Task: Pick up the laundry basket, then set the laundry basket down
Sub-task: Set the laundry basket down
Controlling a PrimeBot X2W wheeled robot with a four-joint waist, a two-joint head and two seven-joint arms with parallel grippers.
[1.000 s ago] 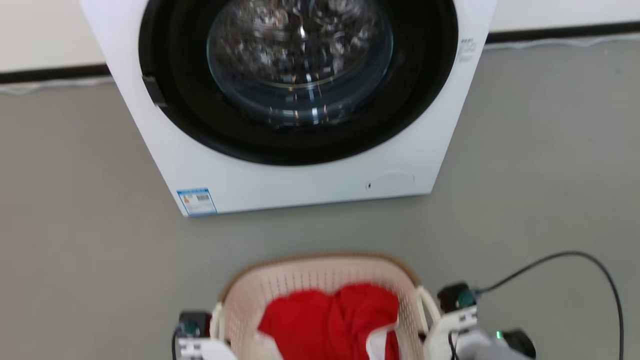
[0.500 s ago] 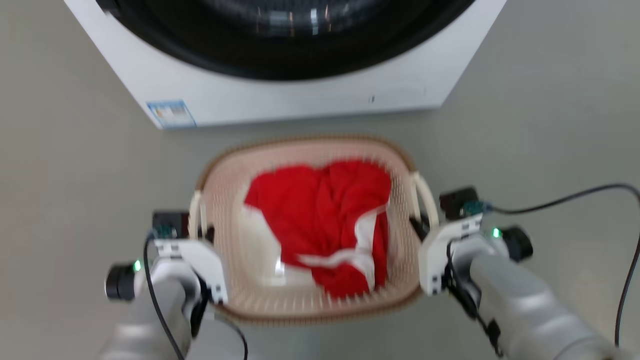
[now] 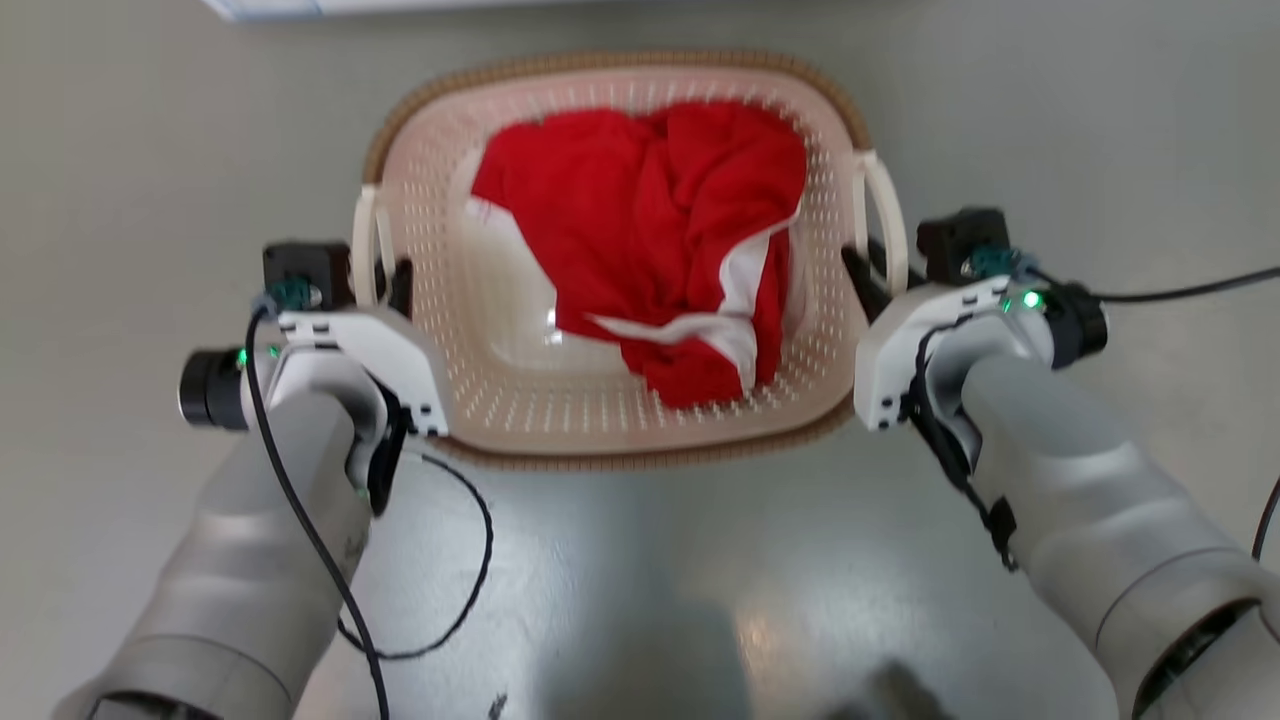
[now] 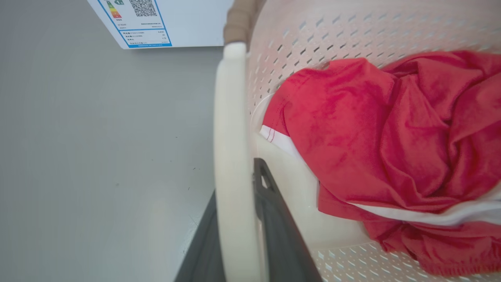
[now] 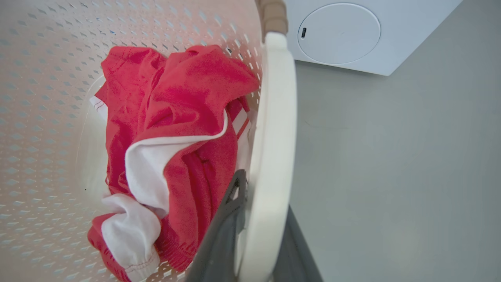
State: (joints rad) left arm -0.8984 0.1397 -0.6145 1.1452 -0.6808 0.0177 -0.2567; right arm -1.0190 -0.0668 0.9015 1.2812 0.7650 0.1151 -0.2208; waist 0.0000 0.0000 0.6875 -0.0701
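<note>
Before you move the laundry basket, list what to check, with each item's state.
1. The left claw grips the left handle, a finger each side: ok.
2. The right claw grips the right handle the same way: ok.
3. All of the red garment lies inside the laundry basket, nothing over the rim: ok.
4. Bare floor shows between basket and washing machine: ok.
5. Basket lifted off the floor: cannot tell.

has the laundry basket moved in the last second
Cannot tell. The camera tipped down: the laundry basket and the washing machine both slid up the head view, with the gap between them slightly narrower, which the tilt alone could cause.
</note>
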